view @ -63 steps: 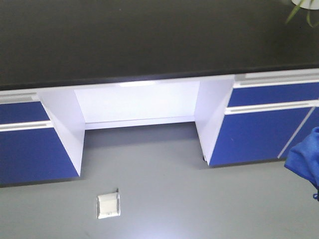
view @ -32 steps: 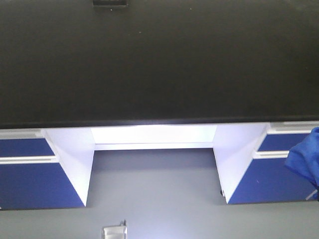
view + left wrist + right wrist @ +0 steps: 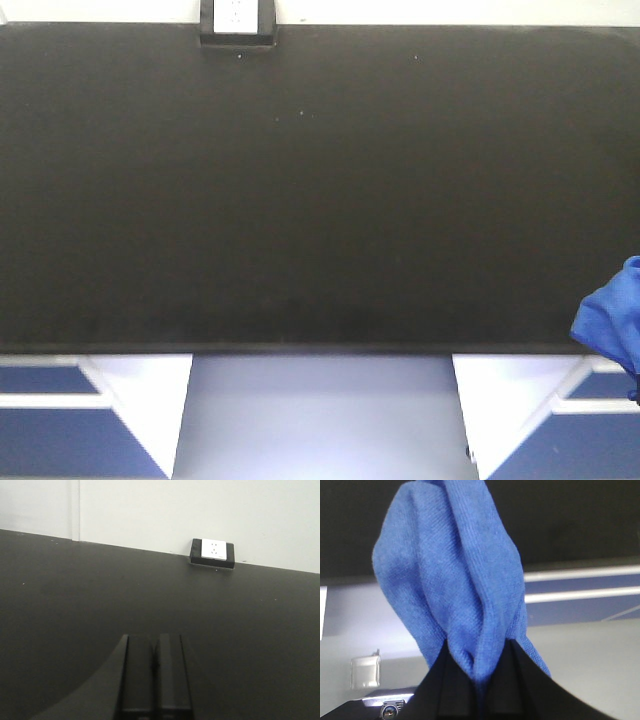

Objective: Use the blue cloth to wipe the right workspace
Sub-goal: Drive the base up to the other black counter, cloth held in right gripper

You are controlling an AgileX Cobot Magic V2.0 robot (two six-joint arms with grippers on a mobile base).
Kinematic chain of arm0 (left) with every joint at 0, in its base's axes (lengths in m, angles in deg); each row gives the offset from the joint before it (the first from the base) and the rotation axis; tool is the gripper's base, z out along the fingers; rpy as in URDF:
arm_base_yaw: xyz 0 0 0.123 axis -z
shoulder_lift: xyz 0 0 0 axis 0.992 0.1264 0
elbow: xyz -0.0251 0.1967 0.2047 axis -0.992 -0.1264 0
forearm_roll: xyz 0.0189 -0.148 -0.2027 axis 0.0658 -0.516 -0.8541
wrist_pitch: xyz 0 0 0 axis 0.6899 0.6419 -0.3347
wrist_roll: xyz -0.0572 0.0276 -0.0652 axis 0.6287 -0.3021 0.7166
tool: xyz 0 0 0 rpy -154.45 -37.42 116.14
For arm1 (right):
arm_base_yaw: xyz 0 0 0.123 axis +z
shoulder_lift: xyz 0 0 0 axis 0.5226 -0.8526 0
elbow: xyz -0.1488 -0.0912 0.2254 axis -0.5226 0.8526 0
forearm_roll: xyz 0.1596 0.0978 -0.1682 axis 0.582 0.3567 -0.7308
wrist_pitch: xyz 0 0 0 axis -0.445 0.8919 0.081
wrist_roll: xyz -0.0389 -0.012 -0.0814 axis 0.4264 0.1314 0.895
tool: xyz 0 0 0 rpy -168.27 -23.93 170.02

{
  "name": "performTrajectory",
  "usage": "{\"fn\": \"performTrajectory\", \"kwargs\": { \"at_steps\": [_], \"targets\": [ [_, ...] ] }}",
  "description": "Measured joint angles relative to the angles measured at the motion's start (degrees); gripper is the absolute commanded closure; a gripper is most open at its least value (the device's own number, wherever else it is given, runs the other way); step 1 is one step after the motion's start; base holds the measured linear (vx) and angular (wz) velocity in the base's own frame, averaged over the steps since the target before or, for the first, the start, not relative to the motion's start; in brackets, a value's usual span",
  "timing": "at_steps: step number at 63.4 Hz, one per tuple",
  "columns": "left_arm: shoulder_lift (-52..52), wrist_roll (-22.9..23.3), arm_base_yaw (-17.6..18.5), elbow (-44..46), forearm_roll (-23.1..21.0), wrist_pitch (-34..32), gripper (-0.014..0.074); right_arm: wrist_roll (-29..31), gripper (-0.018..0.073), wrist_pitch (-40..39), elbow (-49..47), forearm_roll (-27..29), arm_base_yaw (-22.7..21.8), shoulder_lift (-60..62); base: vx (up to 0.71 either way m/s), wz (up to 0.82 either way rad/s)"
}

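Observation:
The right workspace [image 3: 320, 190] is a wide matte black benchtop that fills most of the front view. Its small black box with a white socket face [image 3: 238, 22] sits at the far edge; the box [image 3: 212, 553] also shows against the wall in the left wrist view. The blue cloth [image 3: 455, 580] hangs bunched from my right gripper [image 3: 479, 652], which is shut on it. In the front view the cloth [image 3: 612, 325] shows at the right edge, at the bench's near right corner. My left gripper [image 3: 154, 645] is shut and empty, low over the benchtop [image 3: 75, 600].
Below the bench's front edge are blue drawer fronts [image 3: 45, 440] and white panels [image 3: 150, 400] round a knee gap. A grey floor [image 3: 590, 665] with a small white floor box [image 3: 365, 672] shows in the right wrist view. A white wall [image 3: 200, 510] backs the bench.
The front view has moved forward toward the bench: the black top now fills most of the frame, the socket box has come into view and most of the floor has dropped out. The cloth keeps its place at the right edge.

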Motion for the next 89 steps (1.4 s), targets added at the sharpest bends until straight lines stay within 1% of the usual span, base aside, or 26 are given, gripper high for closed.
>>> {"fn": "performTrajectory", "kwargs": {
  "at_steps": [32,75,82,89],
  "targets": [
    [0.0,0.0,0.0,0.0,0.0,0.0,0.0602,0.0,0.0559,0.0,0.0,0.0,0.0,0.0,0.20,-0.02],
    [0.0,0.0,0.0,0.0,0.0,0.0,0.0602,0.0,0.0559,0.0,0.0,0.0,0.0,0.0,0.03,-0.01],
    [0.0,0.0,0.0,0.0,0.0,0.0,0.0602,0.0,0.0559,-3.5,0.0,0.0,0.0,0.0,0.00,0.00],
    [0.0,0.0,0.0,0.0,0.0,0.0,0.0602,0.0,0.0559,-11.3,0.0,0.0,0.0,-0.4,0.00,0.00]
  ]
}}
